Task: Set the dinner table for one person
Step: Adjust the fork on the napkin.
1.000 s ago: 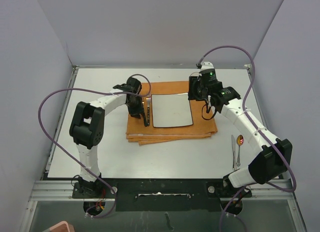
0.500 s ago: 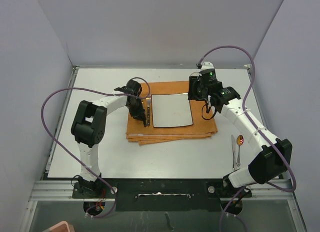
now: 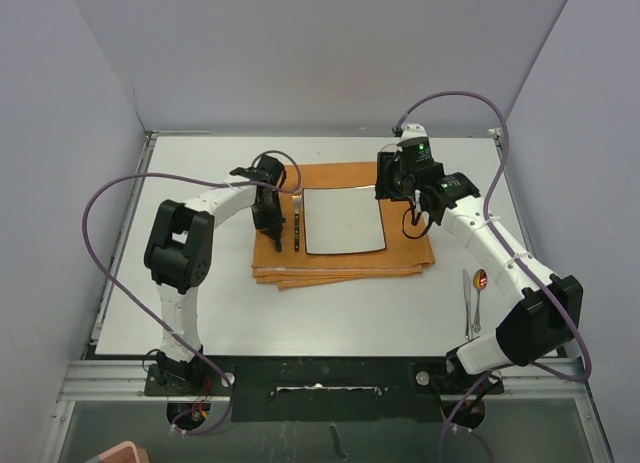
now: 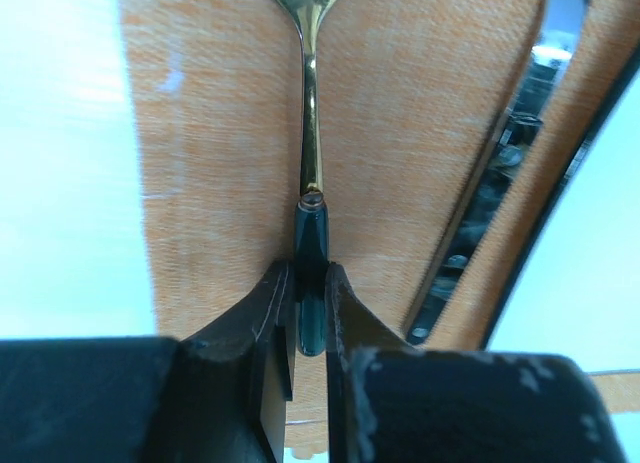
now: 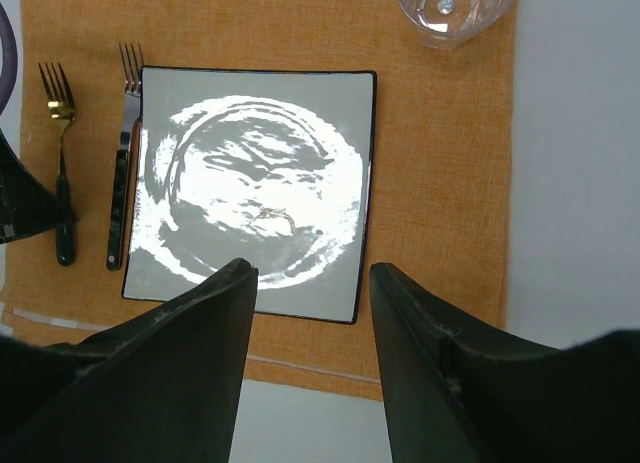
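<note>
Left jaws clamped on dark handle of gold fork [image 4: 311,113], woven orange mat [image 4: 220,133], glossy square plate [image 5: 260,183] (right jaws apart)

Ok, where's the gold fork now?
In the right wrist view, the gold fork sits on the orange mat, left of the silver fork beside the plate.

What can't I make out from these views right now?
- Gold fork: tines cut off by the top edge, left wrist view.
- Glass: cut off by the top edge, right wrist view; covered by the right arm in the top view.
- Knife and spoon: top view only, too small for detail.
</note>
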Action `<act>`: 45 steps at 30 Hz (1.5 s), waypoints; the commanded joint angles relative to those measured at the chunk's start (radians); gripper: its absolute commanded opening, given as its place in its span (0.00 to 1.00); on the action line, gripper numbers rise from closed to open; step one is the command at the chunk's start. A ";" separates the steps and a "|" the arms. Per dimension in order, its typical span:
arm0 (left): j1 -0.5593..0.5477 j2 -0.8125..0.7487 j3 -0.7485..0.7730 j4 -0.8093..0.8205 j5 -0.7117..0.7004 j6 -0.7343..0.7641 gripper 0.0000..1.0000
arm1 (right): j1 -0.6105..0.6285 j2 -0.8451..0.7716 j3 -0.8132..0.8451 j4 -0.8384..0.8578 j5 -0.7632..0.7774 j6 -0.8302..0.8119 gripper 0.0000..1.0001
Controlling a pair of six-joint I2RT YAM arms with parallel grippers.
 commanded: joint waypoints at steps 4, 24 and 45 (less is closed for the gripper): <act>0.006 -0.016 0.168 -0.215 -0.395 0.175 0.00 | 0.004 0.005 0.023 0.060 -0.001 0.018 0.49; -0.150 0.227 0.396 -0.438 -0.619 0.161 0.00 | 0.004 -0.001 0.044 0.036 0.007 -0.009 0.49; -0.142 -0.035 0.369 -0.463 -0.701 0.136 0.00 | 0.003 -0.021 0.014 0.037 -0.015 -0.003 0.49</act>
